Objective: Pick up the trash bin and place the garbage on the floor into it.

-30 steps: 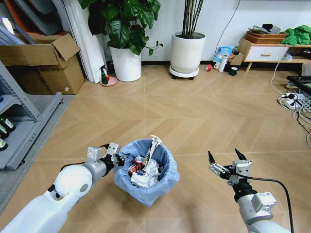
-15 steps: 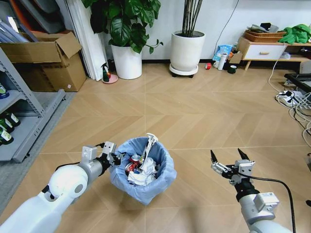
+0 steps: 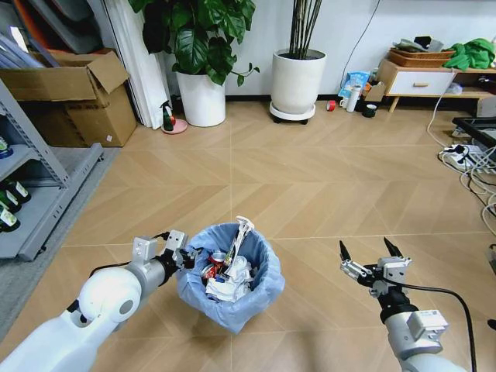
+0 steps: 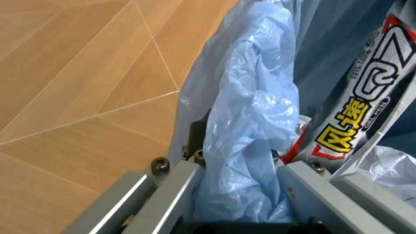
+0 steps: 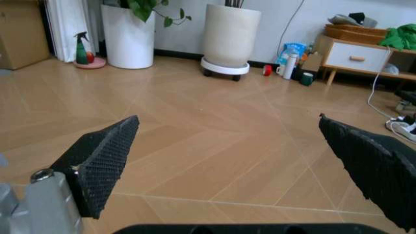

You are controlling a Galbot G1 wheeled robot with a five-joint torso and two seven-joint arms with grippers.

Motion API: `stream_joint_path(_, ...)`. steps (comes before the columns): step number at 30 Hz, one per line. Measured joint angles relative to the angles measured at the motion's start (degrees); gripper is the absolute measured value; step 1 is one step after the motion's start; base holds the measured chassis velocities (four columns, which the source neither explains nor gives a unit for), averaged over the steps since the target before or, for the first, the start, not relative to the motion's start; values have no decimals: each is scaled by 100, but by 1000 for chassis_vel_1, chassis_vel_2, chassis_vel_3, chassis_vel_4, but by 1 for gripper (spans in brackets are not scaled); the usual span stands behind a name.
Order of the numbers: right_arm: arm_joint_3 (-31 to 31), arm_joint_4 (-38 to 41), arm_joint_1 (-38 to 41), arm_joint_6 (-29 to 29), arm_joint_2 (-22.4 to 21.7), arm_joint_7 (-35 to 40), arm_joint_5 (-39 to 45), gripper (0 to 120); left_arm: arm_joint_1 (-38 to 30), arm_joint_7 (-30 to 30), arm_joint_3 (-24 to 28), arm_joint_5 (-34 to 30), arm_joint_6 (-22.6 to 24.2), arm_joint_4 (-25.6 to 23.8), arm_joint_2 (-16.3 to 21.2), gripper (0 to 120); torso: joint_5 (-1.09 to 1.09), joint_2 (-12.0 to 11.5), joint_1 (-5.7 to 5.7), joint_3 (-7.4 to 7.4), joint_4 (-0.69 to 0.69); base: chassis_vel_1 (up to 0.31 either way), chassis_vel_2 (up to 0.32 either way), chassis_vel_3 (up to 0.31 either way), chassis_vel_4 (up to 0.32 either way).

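trash bin (image 3: pixel 229 283): blue-bagged, upright, off floor (image 3: pixel 310 186) | garbage (image 3: pixel 229 271): inside, wrapper protruding

Lower left of the head view: a glossy white arm with a round elbow joint bearing a grey disc, a silver wrist and a thin black cable. Lower right: the right gripper (image 3: pixel 371 252) has black, pointed, textured fingers on a silver mount, with a black cable looping off.

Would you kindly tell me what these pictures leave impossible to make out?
- Head view: the trash bin wall, wrapped by its blue bag.
- Head view: garbage lower down, buried under top pieces.
- Left wrist view: left gripper contact on the rim, covered by bag folds.
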Motion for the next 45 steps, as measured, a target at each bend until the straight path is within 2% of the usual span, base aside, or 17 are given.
stream_joint_path(21,-7,56,-110,23,43,-20,-40,100,40,14,-32,25,0,-65,-17,2,-2,0,-1,0,0,68,-69,-75,68)
stream_joint_path(29,-26,75,-144,24,120,-42,-119,100,154,25,-111,57,0,-119,-3,2,-2,0,0,0,-1,-71,-9,74,11)
stream_joint_path(40,-15,110,-201,249,156,-106,-191,100,356,25,-219,139,-12,-225,-39,2,1,0,-1,-1,0,-143,-169,153,184)
stream_joint_path(44,17,91,-221,367,163,-111,-194,100,408,-268,-212,145,-75,-188,-146,2,5,0,0,0,-4,-159,-139,135,108)
stream_joint_path(45,33,75,-223,411,172,-111,-201,100,434,-525,-207,103,-105,-162,-211,2,0,0,0,0,-3,-57,-59,94,7)
